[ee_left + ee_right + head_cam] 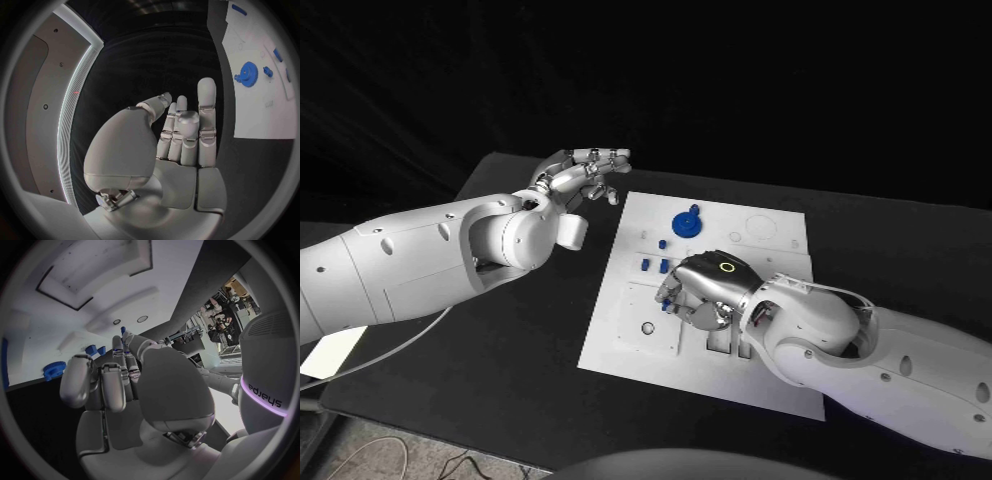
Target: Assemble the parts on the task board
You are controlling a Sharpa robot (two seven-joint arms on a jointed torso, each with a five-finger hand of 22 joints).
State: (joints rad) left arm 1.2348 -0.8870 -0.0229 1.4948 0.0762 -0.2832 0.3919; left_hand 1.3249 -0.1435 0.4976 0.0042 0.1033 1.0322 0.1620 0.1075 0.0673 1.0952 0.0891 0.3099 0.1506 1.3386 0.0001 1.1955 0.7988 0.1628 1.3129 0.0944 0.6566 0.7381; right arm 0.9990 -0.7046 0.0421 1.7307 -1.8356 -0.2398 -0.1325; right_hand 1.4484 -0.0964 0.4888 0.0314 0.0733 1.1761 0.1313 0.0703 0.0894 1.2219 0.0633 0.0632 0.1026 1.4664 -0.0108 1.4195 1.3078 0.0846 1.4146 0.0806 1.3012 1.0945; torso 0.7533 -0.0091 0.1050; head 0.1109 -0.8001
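Observation:
The white task board (769,262) lies in the middle of the black table. On its far part sits a blue gear (689,224), with three small blue parts (655,265) standing nearer. My right hand (708,287) hovers low over the board's middle with its fingers curled down. In the right wrist view its thumb and a finger pinch a small blue part (123,330), above the board (94,300), with the gear (55,371) to one side. My left hand (583,172) is raised beyond the board's far left corner and holds nothing, its fingers (207,107) stretched out. The gear (248,73) shows past them.
Rectangular recesses (730,345) are cut in the board's near part, close under my right wrist. A round hole (648,328) lies near the board's left edge. A pale sheet (332,352) and a cable (401,345) hang off the table's left side.

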